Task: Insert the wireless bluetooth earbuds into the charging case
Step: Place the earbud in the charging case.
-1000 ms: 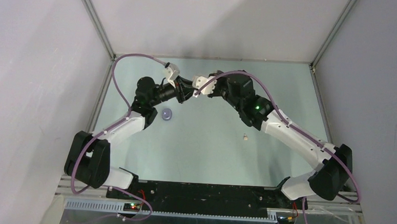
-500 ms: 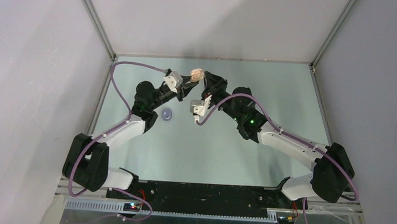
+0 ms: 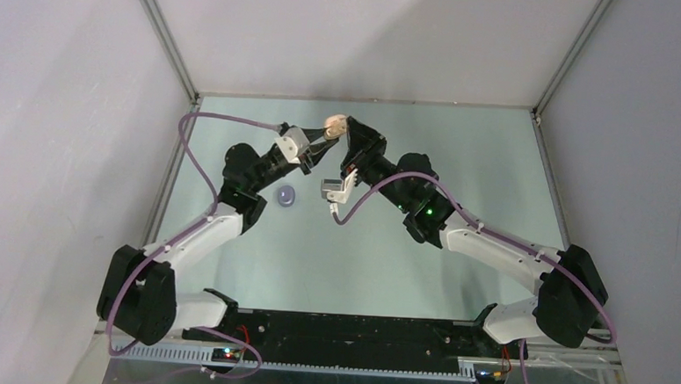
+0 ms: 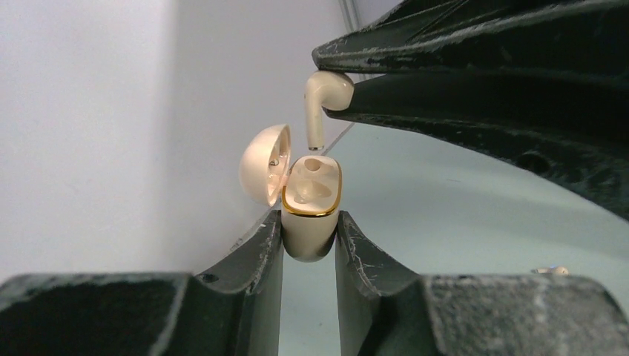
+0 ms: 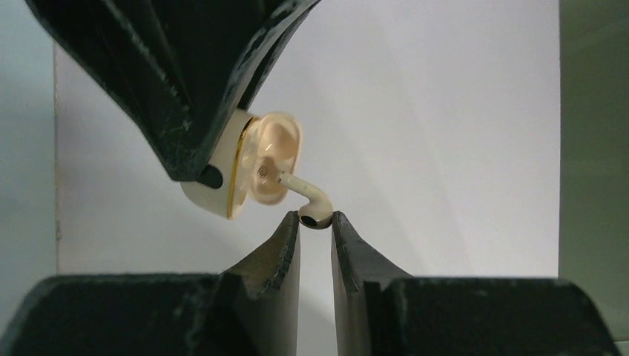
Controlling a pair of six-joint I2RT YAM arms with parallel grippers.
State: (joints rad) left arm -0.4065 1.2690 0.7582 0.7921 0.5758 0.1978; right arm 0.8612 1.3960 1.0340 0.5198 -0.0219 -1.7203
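My left gripper (image 4: 310, 226) is shut on a cream charging case (image 4: 313, 189) with a gold rim, its lid (image 4: 263, 163) hinged open. My right gripper (image 5: 315, 219) is shut on the head of a cream stemmed earbud (image 5: 311, 200). In the left wrist view the earbud (image 4: 326, 93) hangs stem down just above the case's far well, its tip close to the rim. In the top view both grippers meet at the case (image 3: 334, 124), held in the air at the back of the table. A small lavender round piece (image 3: 286, 195) lies on the table under the left arm.
A tiny pale piece (image 4: 552, 271) lies on the green table (image 3: 497, 156) in the left wrist view. Grey walls stand close at the back and on both sides. The purple cable (image 3: 200, 154) loops beside the left arm.
Both grippers rose and met at the back, with the case and earbud showing between them. The right arm swung left and covers the small white piece seen on the table earlier.
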